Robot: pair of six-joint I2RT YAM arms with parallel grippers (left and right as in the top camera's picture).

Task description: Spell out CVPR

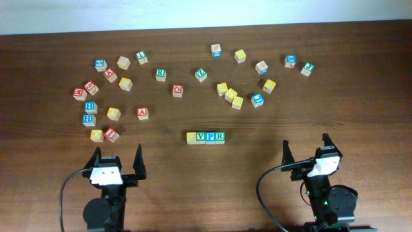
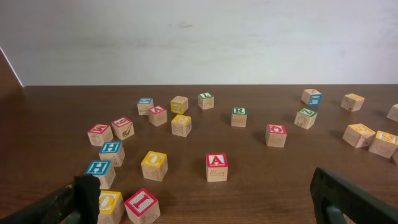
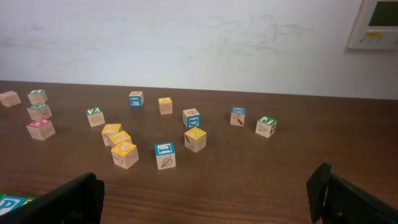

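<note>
A row of four letter blocks sits at the table's front middle: a yellow block (image 1: 191, 137), then green V (image 1: 201, 136), blue P (image 1: 210, 136) and green R (image 1: 220, 136), touching side by side. The row's end shows at the lower left edge of the right wrist view (image 3: 11, 203). My left gripper (image 1: 118, 162) is open and empty near the front left, in front of the red I block (image 2: 142, 204) and yellow O block (image 2: 109, 205). My right gripper (image 1: 305, 149) is open and empty at the front right, over bare wood.
Many loose letter blocks lie scattered across the far half of the table, among them a red A (image 1: 142, 112), a green R (image 1: 160, 73) and a yellow cluster (image 1: 230, 95). A white wall (image 2: 199, 37) stands behind the table.
</note>
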